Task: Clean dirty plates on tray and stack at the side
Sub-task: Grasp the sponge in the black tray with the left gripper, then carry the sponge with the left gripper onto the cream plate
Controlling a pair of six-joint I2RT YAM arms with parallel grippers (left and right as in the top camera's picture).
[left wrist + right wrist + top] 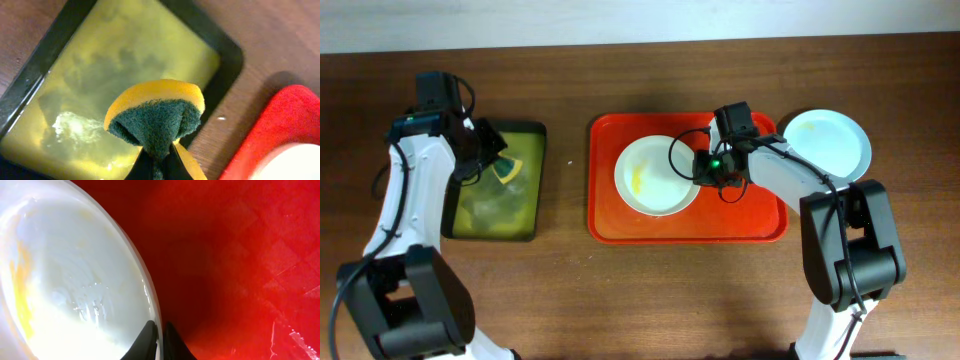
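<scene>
1. The red tray point(603, 228) lies mid-table. The white plate point(655, 185) rests on the tray's left half, and a yellowish smear shows near the plate's left side.
2. The right arm stands just off the tray's near right corner. Its elbow is bent and its forearm slants over the tray's right half, so the wrist points at the plate's right rim.
3. The right gripper point(161, 339) is almost fully closed, pinching that rim. One finger is inside the plate and the other is outside it, over the tray's bare floor (the wrist view shows only the thin edge between them).
4. A mint-blue plate point(828, 142) lies on the table just past the tray's far right corner, off the tray. Whether another plate lies under it cannot be told.
5. The black tray point(542, 185) of yellow-green liquid sits to the left of the red tray, a little apart from it. The left arm arches up from the table's near left side and bends over the black tray's far end.
6. The left gripper point(159, 167) is clamped tight on the sponge point(155, 112), which is yellow with a green scouring face and folded by the grip. It is held over the liquid, and whether it touches the liquid is unclear.
</scene>
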